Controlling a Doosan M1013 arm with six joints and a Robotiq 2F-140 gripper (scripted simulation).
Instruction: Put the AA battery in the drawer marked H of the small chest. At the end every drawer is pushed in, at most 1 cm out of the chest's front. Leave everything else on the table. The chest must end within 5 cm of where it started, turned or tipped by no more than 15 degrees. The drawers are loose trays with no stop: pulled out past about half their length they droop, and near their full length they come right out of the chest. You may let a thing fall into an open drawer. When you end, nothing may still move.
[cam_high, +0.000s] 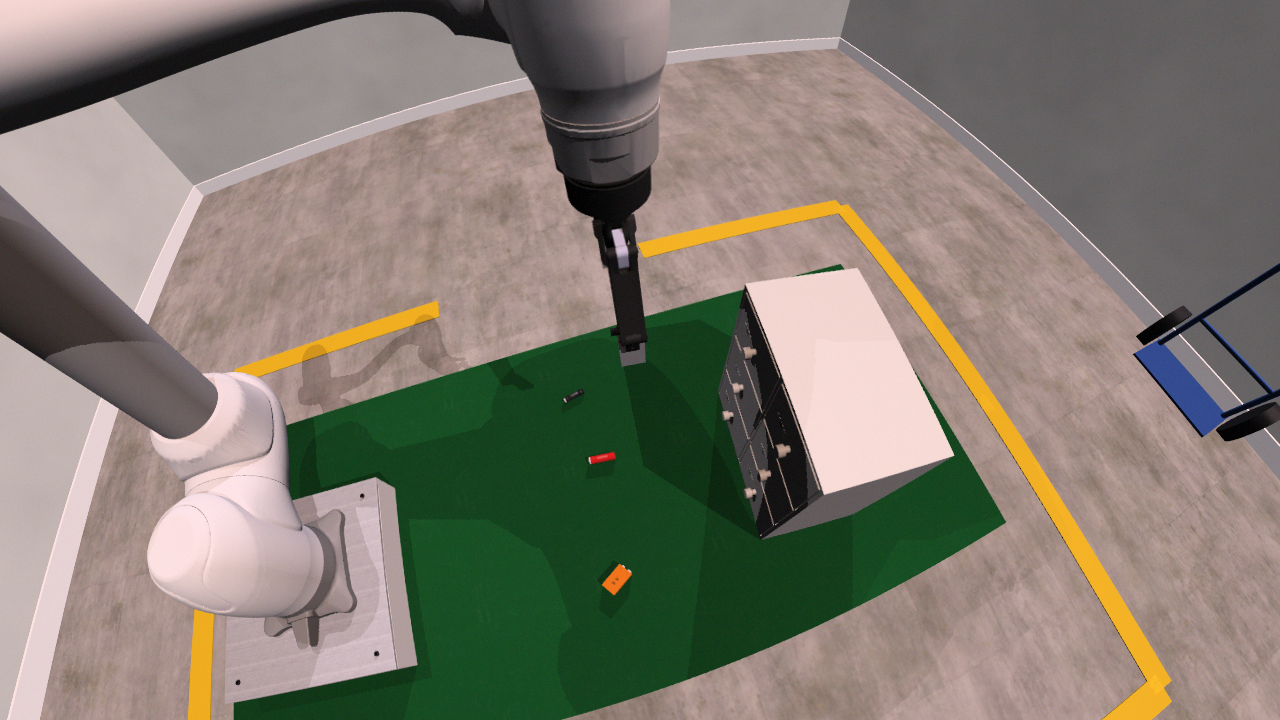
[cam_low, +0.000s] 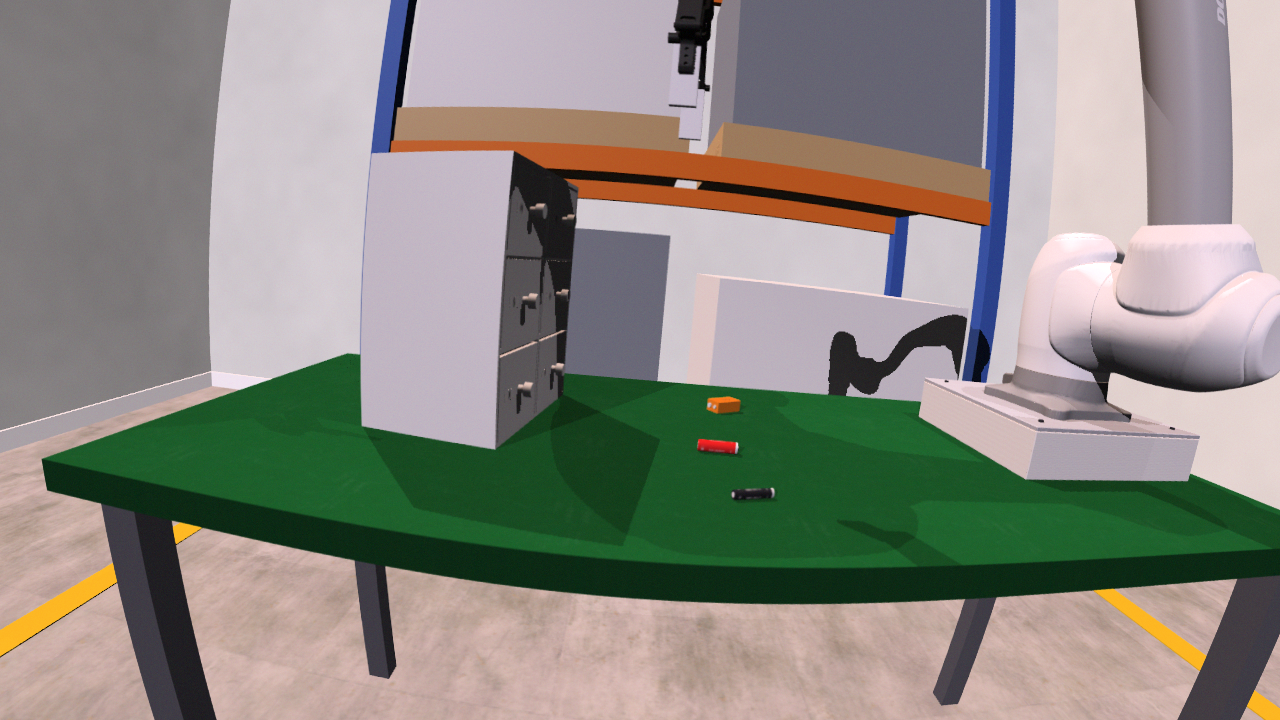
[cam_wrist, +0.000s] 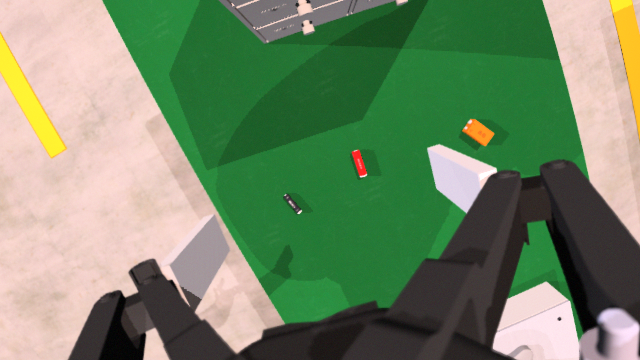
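Grey-brown floor (cam_high: 760, 134) (cam_low: 554, 653) (cam_wrist: 75, 200) surrounds the green table (cam_high: 501, 483) (cam_low: 671, 582) (cam_wrist: 320, 100), and a blue hand truck (cam_high: 1179, 389) stands off towards three o'clock. We take twelve as the top edge of the overhead view. The chest (cam_high: 841, 376) (cam_low: 429, 295) (cam_wrist: 280, 17) stands towards three o'clock on the table, its knobbed front facing the robot's base (cam_high: 384, 573) (cam_low: 1109, 456) (cam_wrist: 535, 315), presumably so we can draw a drawer straight towards the arm. All its drawers look pushed in; we cannot read which one is H.

Our gripper (cam_high: 632, 355) (cam_low: 686, 107) (cam_wrist: 324, 201) hangs high above the table, fingers spread wide with nothing between them. We judge that width serves a coming approach, either to a knob or to a battery, and the height keeps it away from everything lying below.

We take the red cylinder for the AA battery (cam_high: 601, 458) (cam_low: 717, 445) (cam_wrist: 359, 163), since it is thicker than the black battery (cam_high: 572, 395) (cam_low: 752, 493) (cam_wrist: 292, 204) at its eleven o'clock. An orange block battery (cam_high: 616, 579) (cam_low: 723, 405) (cam_wrist: 478, 132) lies at its six. Ours rests on its side on the table, well apart from both, bright red with a pale end.
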